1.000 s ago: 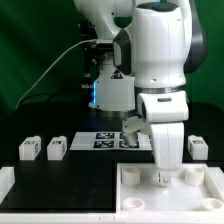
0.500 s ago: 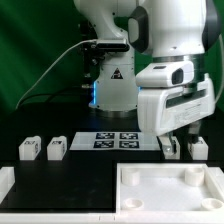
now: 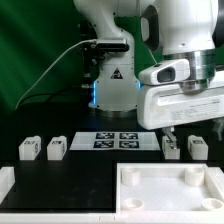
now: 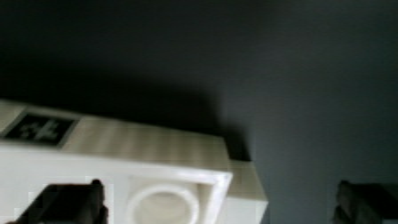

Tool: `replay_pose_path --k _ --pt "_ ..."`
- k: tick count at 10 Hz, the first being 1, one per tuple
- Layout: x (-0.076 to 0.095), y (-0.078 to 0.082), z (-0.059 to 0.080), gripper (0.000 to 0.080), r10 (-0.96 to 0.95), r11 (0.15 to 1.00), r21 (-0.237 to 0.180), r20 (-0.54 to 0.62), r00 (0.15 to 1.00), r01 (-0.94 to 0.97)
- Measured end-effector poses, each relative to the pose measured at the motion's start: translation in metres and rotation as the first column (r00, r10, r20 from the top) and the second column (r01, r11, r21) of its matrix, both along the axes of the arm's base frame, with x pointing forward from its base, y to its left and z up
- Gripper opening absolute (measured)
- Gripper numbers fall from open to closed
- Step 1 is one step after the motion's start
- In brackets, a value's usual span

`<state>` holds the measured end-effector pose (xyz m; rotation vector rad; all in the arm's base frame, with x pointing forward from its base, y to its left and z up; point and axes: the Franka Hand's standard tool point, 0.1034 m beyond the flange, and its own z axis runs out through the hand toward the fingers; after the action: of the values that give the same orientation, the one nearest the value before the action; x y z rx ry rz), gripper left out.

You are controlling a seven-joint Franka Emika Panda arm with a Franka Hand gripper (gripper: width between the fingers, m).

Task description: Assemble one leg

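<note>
Rising off the tray [image 3: 165,192], the hand [image 3: 192,129] is now hovering, fingers apart and empty; just below it, a leg [image 3: 170,146] is standing upright on the surface [image 3: 80,185].

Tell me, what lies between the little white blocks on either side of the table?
The marker board lies flat between one leg and the opposite leg; the exterior view shows it.

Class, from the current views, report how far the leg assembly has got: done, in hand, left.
Done: nothing; all four legs sit loose on the table, none on the panel. In hand: nothing; the gripper is open and empty above a panel corner socket. Left: grasp a leg and fit it there.
</note>
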<state>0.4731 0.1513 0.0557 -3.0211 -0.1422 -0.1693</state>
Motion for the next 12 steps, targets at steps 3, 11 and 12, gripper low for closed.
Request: replay_pose_path --k 3,11,12 --pt "-0.018 0.023 -0.005 0.0649 0.044 0.999 -0.016 -0.09 0.995 -0.046" --pt "-0.056 0.031 -0.016 0.0649 -0.017 0.986 -0.119 -0.774 0.633 -0.118" --pt "-0.057 0.031 -0.019 0.0649 -0.016 0.985 -0.115 -0.796 0.605 -0.126"
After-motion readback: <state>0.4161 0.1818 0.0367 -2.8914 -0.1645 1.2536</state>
